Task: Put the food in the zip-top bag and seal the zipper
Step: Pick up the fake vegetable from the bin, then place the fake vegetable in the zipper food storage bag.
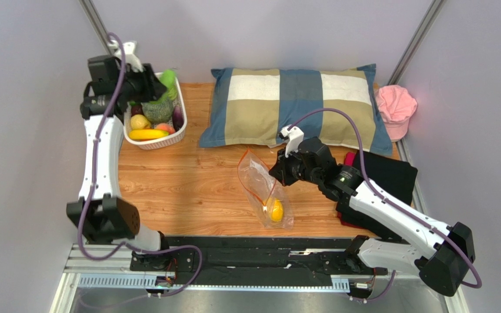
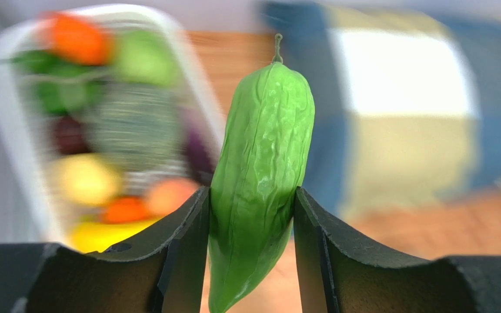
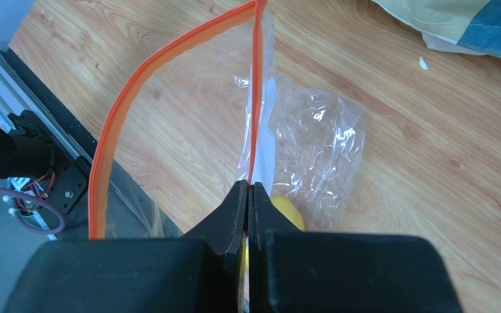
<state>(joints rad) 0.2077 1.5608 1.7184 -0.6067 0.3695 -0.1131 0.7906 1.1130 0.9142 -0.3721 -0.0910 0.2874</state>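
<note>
Bumpy green plastic fruit (image 2: 266,130), upright, pinched in the left gripper (image 2: 252,193).
The right gripper (image 3: 249,194) clamps the orange-red zipper strip (image 3: 257,98) of the clear crinkly bag (image 3: 318,143); yellow lemon (image 1: 275,210) inside.

A light-brown wood-grain table top (image 1: 188,182) carries a plaid pillow of blue, tan and cream squares (image 1: 292,104) at its far edge. Left of the pillow sits a white plastic basket (image 1: 161,143); right of it, a pink cloth cap (image 1: 395,107). In front of the pillow's right end lies a folded black cloth (image 1: 390,173) — and before its middle, the lower end of a clear crinkly zip-top bag (image 1: 254,175) rests on the wood.
</note>
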